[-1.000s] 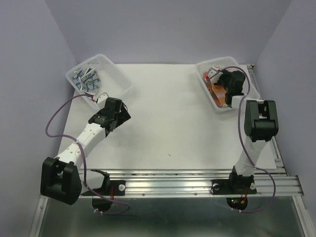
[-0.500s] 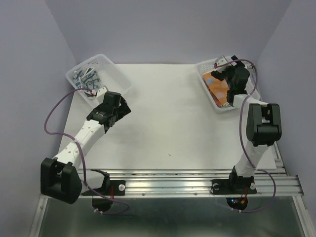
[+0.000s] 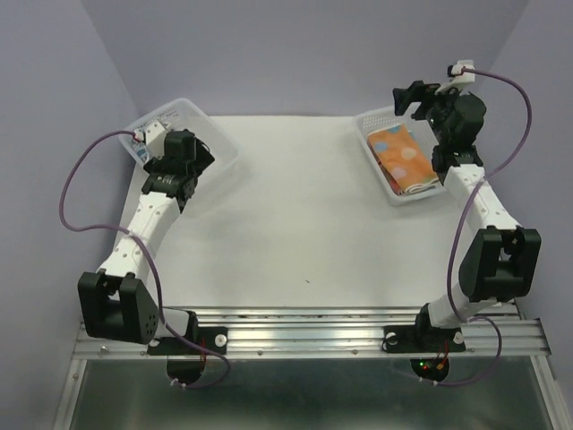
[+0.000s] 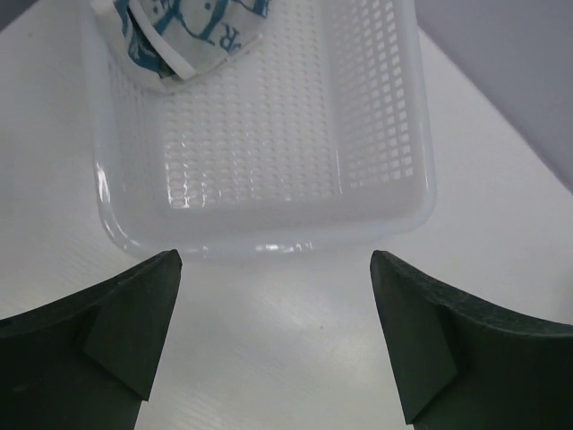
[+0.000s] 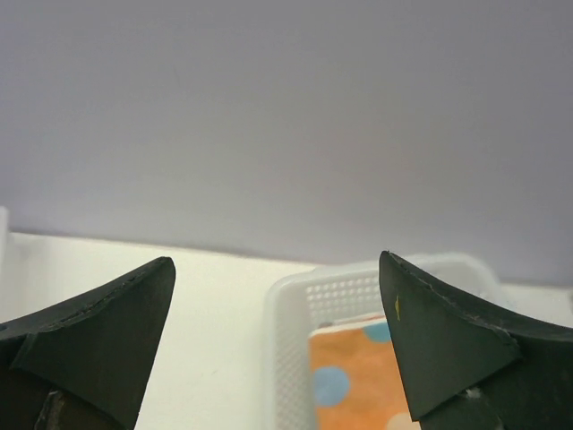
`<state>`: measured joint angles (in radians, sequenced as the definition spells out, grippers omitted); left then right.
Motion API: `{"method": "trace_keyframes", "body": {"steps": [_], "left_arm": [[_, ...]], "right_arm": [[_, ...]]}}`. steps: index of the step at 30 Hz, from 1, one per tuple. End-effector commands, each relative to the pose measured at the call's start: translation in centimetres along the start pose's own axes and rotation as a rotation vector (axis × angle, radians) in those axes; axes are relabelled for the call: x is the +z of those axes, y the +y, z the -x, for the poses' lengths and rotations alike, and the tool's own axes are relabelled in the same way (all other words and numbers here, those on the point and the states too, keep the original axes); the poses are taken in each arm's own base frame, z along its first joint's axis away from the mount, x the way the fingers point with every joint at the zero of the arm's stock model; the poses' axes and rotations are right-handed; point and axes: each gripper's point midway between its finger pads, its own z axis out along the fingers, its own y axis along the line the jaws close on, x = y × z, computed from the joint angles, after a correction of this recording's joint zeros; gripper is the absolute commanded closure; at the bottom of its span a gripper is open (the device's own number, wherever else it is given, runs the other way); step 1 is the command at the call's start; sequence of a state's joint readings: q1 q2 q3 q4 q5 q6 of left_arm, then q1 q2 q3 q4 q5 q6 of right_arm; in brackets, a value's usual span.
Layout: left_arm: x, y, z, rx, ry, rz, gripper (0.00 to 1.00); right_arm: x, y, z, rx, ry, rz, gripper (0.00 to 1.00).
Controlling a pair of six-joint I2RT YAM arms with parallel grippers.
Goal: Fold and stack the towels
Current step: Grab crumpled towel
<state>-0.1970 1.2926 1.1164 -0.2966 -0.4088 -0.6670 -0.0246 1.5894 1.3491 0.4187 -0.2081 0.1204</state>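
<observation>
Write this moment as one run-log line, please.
left gripper: open, empty, facing left basket | right gripper: open, empty, high over right basket | blue-and-white towel: in left basket | orange dotted towel: in right basket

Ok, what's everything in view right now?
Left basket: one, clear plastic, far left of the table.
Right basket: one, clear plastic, far right of the table.
Blue towel: one, blue-and-white print, crumpled in the left basket at the end away from the hand.
Orange towel: one on top, orange with pale and blue dots, folded flat in the right basket; can't tell if more lie under it.
Table: one, white.
Left hand: black, open, empty, at the left basket.
Right hand: black, open, empty, raised above the right basket.
</observation>
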Motion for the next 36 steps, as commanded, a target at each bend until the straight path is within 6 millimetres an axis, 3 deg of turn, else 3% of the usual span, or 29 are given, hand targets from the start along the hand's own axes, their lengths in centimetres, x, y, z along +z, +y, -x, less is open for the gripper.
{"method": "trace_keyframes", "body": {"steps": [1,2,3,4,5,7,8,9,10,11,12,13,14,16,19,23,28,29,36], "left_arm": [[3.7,0.8,7.1,-0.013,-0.141,0.066,0.01],[4.5,0.9,8.0,-0.014,-0.153,0.073,0.01],[5.1,0.1,10.0,-0.028,-0.199,0.057,0.01],[6.2,0.3,10.8,-0.017,-0.219,0.071,0.01],[8.7,0.7,10.2,0.034,-0.199,0.102,0.01],[11.3,1.6,11.3,0.075,-0.194,0.14,0.01],[13.8,1.5,12.6,0.085,-0.199,0.155,0.01],[14.3,0.5,15.2,0.109,-0.236,0.142,0.01],[15.5,0.4,15.7,0.124,-0.233,0.137,0.01],[18.7,1.1,14.4,0.147,-0.174,0.124,0.01],[19.9,0.8,14.5,0.179,-0.161,0.099,0.01],[20.5,-0.4,16.3,0.19,-0.186,0.054,0.01],[23.2,-0.1,14.5,0.22,-0.142,0.046,0.01],[25.6,-0.5,14.2,0.273,-0.121,0.018,0.01],[26.9,-1.1,14.3,0.335,-0.125,-0.006,0.01],[29.1,-0.3,13.0,0.354,-0.122,0.013,0.01],[31.6,0.6,13.1,0.373,-0.173,0.065,0.01],[32.7,0.9,12.3,0.375,-0.161,0.066,0.01],[33.0,0.7,13.7,0.366,-0.22,0.075,0.04]], "right_arm": [[-2.7,3.1,-5.1,0.351,0.171,0.058,0.0],[-2.8,3.4,-4.6,0.35,0.165,0.076,0.0],[-3.8,4.0,-6.5,0.414,0.209,0.082,0.0],[-4.3,4.5,-7.1,0.432,0.228,0.097,0.0],[-4.8,5.1,-7.6,0.444,0.244,0.105,0.0],[-5.9,5.4,-9.9,0.476,0.306,0.071,0.0],[-6.4,6.0,-9.9,0.468,0.31,0.072,0.0],[-7.0,6.7,-11.2,0.479,0.336,0.06,0.0],[-7.4,7.1,-11.4,0.492,0.341,0.06,0.0],[-7.8,7.6,-11.7,0.509,0.345,0.066,0.0],[-8.0,8.0,-10.6,0.529,0.303,0.083,0.0],[-8.8,8.3,-11.8,0.538,0.318,0.088,0.0],[-9.0,8.6,-11.7,0.538,0.309,0.096,0.0],[-9.1,8.7,-12.0,0.512,0.328,0.093,0.0],[-9.3,7.6,-13.5,0.488,0.385,0.022,0.0],[-9.6,7.4,-14.4,0.489,0.398,0.007,0.0],[-10.4,7.3,-16.0,0.495,0.444,-0.005,0.0],[-10.5,7.2,-16.2,0.494,0.447,-0.01,0.0],[-10.9,6.9,-16.5,0.485,0.451,-0.032,0.0]]}}
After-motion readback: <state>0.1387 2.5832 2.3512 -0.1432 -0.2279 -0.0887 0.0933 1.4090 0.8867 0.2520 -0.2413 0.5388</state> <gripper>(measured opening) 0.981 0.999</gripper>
